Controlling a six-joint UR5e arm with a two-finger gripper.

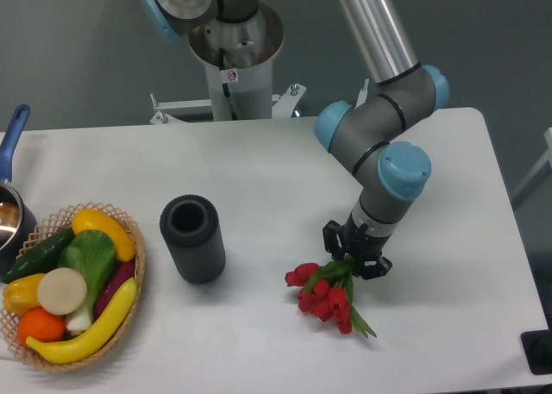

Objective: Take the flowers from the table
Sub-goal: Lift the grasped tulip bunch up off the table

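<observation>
The flowers, a small bunch of red tulips with green stems and leaves, are at the right-centre of the white table. Their red heads point toward the front left and a leaf tip sticks out to the front right. My gripper points down from the grey and blue arm and is shut on the stems at the bunch's upper end. The stems between the fingers are mostly hidden by the black fingers. Whether the heads still touch the tabletop I cannot tell.
A dark ribbed cylinder vase stands left of the flowers. At the front left, a wicker basket holds toy fruit and vegetables. A pot with a blue handle is at the left edge. The robot base rises behind the table.
</observation>
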